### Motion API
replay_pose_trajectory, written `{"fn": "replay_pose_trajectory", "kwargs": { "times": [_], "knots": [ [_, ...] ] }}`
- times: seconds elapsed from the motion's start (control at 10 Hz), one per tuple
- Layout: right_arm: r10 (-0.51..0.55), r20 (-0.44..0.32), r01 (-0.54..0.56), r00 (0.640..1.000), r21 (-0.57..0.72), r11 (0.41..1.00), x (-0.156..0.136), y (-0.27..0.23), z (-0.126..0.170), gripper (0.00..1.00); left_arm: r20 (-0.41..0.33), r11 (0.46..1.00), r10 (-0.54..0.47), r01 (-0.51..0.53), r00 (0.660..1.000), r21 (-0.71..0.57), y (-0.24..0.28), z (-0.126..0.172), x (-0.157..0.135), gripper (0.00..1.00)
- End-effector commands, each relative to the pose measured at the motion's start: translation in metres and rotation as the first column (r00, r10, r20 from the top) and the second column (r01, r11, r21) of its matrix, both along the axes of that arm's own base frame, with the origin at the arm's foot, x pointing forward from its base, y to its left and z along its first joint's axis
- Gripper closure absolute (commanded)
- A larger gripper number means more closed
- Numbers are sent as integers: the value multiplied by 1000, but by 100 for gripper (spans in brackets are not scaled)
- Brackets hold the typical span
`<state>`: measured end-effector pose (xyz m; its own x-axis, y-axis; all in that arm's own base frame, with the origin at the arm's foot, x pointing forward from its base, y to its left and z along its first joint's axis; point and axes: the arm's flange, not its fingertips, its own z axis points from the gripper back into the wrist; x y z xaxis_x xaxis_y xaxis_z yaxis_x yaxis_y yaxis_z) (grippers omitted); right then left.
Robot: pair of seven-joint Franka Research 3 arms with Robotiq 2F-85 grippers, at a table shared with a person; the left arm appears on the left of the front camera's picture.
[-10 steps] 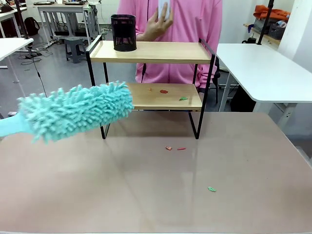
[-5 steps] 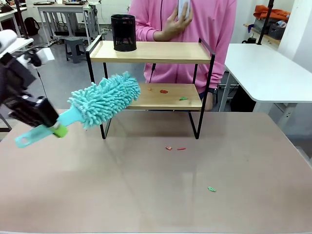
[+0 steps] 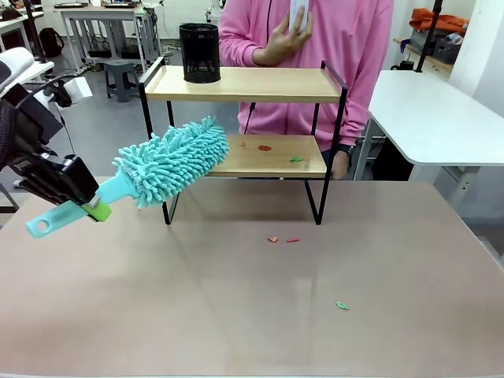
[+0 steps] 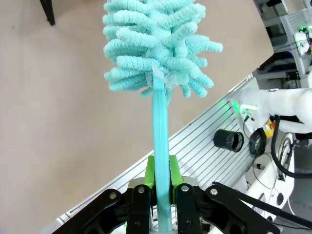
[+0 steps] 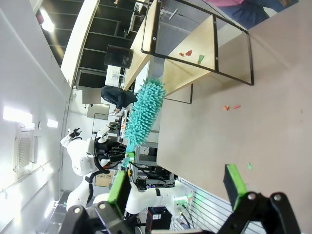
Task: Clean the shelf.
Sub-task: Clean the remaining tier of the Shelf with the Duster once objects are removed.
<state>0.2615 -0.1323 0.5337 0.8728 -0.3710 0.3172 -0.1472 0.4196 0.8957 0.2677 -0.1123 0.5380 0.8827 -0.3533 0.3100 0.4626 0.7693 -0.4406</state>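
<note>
At the left edge of the front view, the left fingers [image 3: 98, 211] are clamped on the flat handle of a teal duster [image 3: 169, 161], above the worktop [image 3: 236, 339]. The handle's end, with its hanging hole, is seen poking out below and left of the fingers, and the fluffy head is raised up and to the right. The head's tip is held at the left end of the shelf [image 3: 244, 83], level with the gap between the two boards and just over the lower board's left edge. Whether it touches the wood cannot be told. In the left wrist view the green pads [image 4: 150, 170] are pressed on both sides of the handle.

The shelf is set at the far middle of the worktop. A black mesh cup [image 3: 199, 53] is stood upright on the left end of its top board. Red and green scraps [image 3: 264, 147] are scattered on the lower board, right of its middle. In front of the shelf, red bits [image 3: 272, 239] and, nearer and further right, a green bit [image 3: 342, 305] are left on the worktop.

Behind the shelf a person [image 3: 339, 71] in a pink top is seen, one hand [image 3: 279, 41] raised at the chest around something white.

In the right wrist view the right fingers [image 5: 233, 181] are held wide apart with nothing between them, well apart from the shelf.
</note>
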Motion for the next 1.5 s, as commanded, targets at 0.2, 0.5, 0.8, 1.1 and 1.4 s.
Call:
{"fn": "replay_pose_trajectory", "kwargs": {
  "times": [0.2, 0.5, 0.8, 1.1, 1.4],
  "knots": [
    [3, 36, -4, 999, 12, 1000, 3, 1, 1, 0, 105, 997, 76, -77, 992, 9, -15, 0, 16, 88],
    [3, 36, -4, 999, 12, 1000, 3, 1, 1, 0, 95, 991, 106, -113, 990, 72, -29, -8, 46, 88],
    [3, 36, -4, 999, 12, 1000, 3, 1, 1, 0, 124, 964, 188, -207, 974, 166, -48, -25, 86, 88],
    [3, 36, -4, 999, 12, 1000, 3, 1, 1, 0, 142, 943, 192, -223, 971, 247, -77, -42, 111, 88],
    [3, 36, -4, 999, 12, 1000, 3, 1, 1, 0, 159, 943, 166, -204, 973, 263, -102, -44, 122, 88]
  ]
}}
